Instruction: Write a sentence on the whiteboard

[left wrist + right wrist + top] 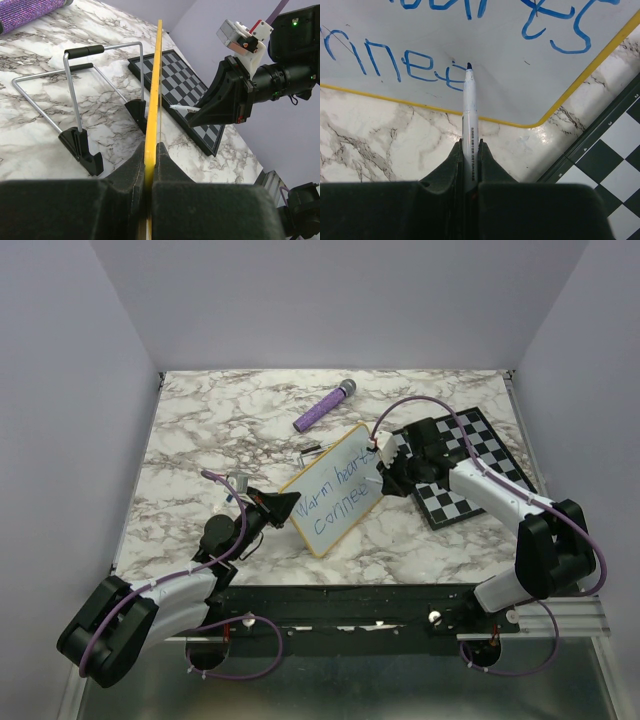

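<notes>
Near the middle of the worktop [200,430], the whiteboard [328,525] is stood at a tilt, and its yellow frame is pinched edge-on between the closed fingers of the left tool [150,150]. The right tool [470,149] is clamped tight around a marker [470,105], whose dark tip is pointed at the board's lower right, at the end of the second line.

The sentence [340,490] is written in blue. "Warm hearts" is finished on top and "connec", or close to it, is laid down below, with a last stroke just beside the tip. Whether the tip is pressed to the surface cannot be told.

The closing letter is judged to be the step in hand, so the task is taken to be nearly done. A short, light stroke is called for next, with the board braced by the left side so that it is not pushed back. Room is scarce, as the frame's rounded corner lies near. A chessboard [488,445] is seen just beside the board, under the right arm.
</notes>
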Robot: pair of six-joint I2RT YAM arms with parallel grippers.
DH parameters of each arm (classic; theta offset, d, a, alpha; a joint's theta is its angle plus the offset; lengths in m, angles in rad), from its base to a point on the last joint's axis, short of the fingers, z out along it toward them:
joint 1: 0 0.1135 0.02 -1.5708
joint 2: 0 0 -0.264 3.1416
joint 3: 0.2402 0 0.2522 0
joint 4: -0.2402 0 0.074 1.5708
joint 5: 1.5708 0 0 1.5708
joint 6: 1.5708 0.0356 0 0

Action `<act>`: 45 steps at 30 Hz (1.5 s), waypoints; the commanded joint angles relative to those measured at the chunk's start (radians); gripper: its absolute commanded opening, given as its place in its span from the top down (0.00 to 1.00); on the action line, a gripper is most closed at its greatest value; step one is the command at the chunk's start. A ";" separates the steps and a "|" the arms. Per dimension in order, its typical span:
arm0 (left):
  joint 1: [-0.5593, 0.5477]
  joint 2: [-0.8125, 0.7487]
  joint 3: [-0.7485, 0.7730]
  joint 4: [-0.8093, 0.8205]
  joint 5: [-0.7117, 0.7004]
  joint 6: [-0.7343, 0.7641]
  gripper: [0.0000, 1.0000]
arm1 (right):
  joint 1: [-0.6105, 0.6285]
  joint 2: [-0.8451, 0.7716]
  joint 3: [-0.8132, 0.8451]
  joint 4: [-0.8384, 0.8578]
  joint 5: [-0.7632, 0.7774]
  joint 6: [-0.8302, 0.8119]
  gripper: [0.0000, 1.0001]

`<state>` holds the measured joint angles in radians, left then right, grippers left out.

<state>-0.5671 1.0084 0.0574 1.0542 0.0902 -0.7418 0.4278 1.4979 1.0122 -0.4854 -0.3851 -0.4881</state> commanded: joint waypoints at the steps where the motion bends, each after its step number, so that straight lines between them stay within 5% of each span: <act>1: -0.007 0.002 -0.025 0.029 0.042 0.013 1.00 | -0.014 -0.015 -0.014 0.028 0.020 0.011 0.99; 28: -0.007 0.019 -0.013 0.038 0.054 0.013 1.00 | -0.014 0.081 0.019 -0.018 0.006 -0.003 0.99; 45: -0.007 0.019 -0.014 0.038 0.057 0.013 1.00 | -0.026 0.010 -0.015 0.096 0.143 0.094 0.99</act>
<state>-0.5671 1.0252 0.0574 1.0725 0.0948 -0.7418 0.4103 1.5452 1.0126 -0.4454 -0.2707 -0.4160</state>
